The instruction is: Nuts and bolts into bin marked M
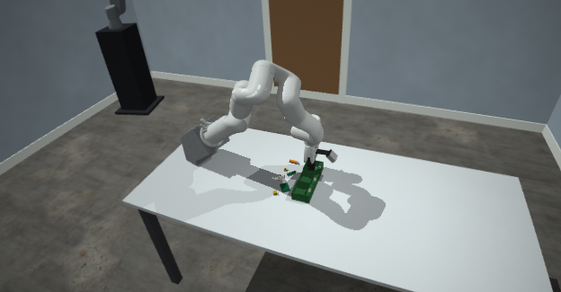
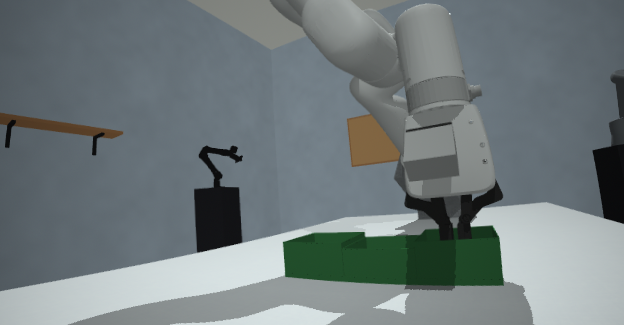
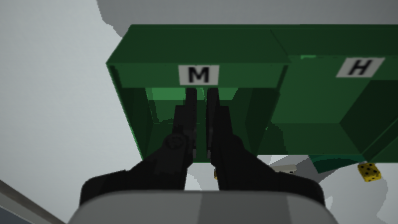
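We've got the fingers nearly closed down inside bin M [image 3: 150, 60], mid-table toward the far edge (nothing visible between them). We'd open while they're inside the walls, then lift straight up so the bin doesn't shift.

The white arm [image 1: 252, 97] rises from its grey base [image 1: 194, 147] at the bench's far-left edge, folds over at a high elbow and drops through a thick forearm to a wrist that points almost straight down. The gripper [image 2: 454, 233] hangs vertically below the pale wrist housing, its black fingers long and nearly parallel. The jaws stand almost closed, a thin gap between them, and nothing can be seen held in that gap.
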